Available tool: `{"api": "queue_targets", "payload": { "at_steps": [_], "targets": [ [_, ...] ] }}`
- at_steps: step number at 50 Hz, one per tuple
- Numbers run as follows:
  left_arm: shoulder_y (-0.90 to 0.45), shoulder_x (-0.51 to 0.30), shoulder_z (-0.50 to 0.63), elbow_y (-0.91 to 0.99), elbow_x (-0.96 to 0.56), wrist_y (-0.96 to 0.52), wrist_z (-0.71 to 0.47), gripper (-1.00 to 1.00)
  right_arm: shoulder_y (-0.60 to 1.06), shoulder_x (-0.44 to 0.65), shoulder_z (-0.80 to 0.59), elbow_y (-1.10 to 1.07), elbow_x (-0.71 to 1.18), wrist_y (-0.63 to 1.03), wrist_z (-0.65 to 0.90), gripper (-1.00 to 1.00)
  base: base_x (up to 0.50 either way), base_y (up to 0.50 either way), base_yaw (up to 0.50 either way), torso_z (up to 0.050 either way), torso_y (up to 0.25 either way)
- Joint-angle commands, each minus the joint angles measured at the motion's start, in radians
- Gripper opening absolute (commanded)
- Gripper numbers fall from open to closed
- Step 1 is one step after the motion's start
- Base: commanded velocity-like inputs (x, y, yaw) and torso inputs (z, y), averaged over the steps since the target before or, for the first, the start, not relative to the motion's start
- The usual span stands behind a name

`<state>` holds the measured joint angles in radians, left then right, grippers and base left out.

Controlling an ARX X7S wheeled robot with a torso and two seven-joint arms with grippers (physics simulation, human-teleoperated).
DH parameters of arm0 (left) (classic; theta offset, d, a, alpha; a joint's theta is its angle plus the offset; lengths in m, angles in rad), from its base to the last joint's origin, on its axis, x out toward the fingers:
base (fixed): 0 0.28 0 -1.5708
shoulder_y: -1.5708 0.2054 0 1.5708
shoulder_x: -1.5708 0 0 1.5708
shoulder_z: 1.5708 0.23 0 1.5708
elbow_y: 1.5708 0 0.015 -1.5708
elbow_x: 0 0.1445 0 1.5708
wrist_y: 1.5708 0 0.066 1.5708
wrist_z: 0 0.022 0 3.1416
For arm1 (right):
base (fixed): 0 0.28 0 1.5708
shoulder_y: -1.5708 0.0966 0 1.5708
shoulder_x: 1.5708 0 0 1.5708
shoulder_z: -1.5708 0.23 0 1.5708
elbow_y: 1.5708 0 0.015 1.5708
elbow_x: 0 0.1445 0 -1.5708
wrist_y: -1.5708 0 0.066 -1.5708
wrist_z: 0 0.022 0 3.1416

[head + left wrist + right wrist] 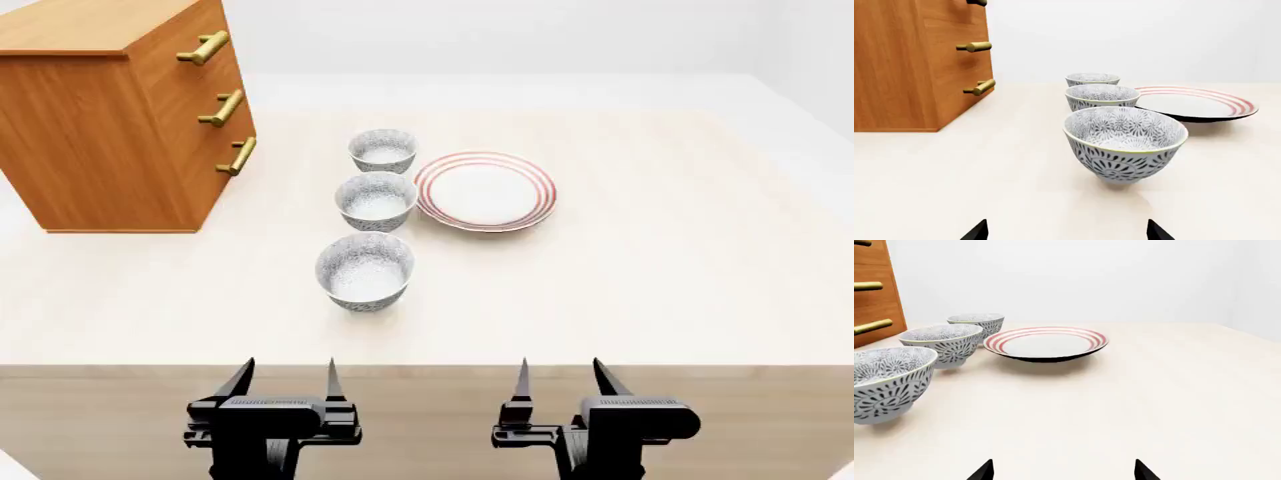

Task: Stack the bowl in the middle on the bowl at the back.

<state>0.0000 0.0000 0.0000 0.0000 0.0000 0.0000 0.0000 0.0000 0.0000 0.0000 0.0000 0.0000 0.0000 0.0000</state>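
Grey-and-white bowls stand in a straight row on the pale bench [694,280], running away from the robot; the bowl in the middle [376,200] sits between the near bowl [364,271] and the bowl at the back [383,150], each a little apart from the next, none touching. All three stand upright with their open tops up, so one can drop neatly into another; nothing is stacked yet. A flat plate with red rings [485,190] lies just beside the middle and back bowls on the right; a wooden chest of drawers [120,120] stands well off to the left.

Both arms wait low at the near edge of the bench, holding nothing; the left gripper [284,380] has its fingers spread wide, and so does the right gripper [561,380]. The left one lines up almost with the row, so it looks like the handy one for the job; it would need to reach over the near bowl, and bumping that bowl is the thing to watch for.
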Motion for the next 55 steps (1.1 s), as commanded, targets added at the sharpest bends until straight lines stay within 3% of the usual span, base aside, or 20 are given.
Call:
{"api": "queue_targets", "payload": {
  "at_steps": [1, 12, 24, 39, 46, 55],
  "targets": [
    [-0.003, -0.016, 0.015, -0.002, -0.019, -0.003, -0.019, 1.00, 0.005, 0.014, -0.021, 0.006, 0.013, 0.005, 0.024, 1.00, 0.00, 0.00, 0.00, 0.000, 0.000],
    [-0.029, -0.053, 0.050, -0.016, -0.058, -0.058, -0.040, 1.00, 0.025, 0.043, -0.065, 0.026, 0.020, 0.035, 0.090, 1.00, 0.00, 0.00, 0.00, 0.000, 0.000],
    [-0.037, -0.077, 0.080, 0.031, -0.072, -0.108, -0.051, 1.00, 0.032, 0.064, -0.094, 0.020, 0.021, 0.050, 0.125, 1.00, 0.00, 0.50, 0.00, 0.000, 0.000],
    [-0.138, -0.119, 0.116, 0.202, -0.062, -0.341, -0.075, 1.00, 0.072, 0.109, -0.078, -0.275, 0.071, 0.356, 0.147, 1.00, 0.01, 0.05, 0.00, 0.000, 0.000],
    [-0.218, -0.139, 0.109, 0.269, -0.081, -0.460, -0.069, 1.00, 0.111, 0.136, -0.078, -0.360, 0.070, 0.452, 0.157, 1.00, 0.44, 0.00, 0.00, 0.000, 0.000],
    [-0.259, -0.152, 0.119, 0.296, -0.085, -0.497, -0.072, 1.00, 0.126, 0.156, -0.076, -0.409, 0.083, 0.505, 0.156, 1.00, 0.50, 0.00, 0.00, 0.000, 0.000]
  ]
}}
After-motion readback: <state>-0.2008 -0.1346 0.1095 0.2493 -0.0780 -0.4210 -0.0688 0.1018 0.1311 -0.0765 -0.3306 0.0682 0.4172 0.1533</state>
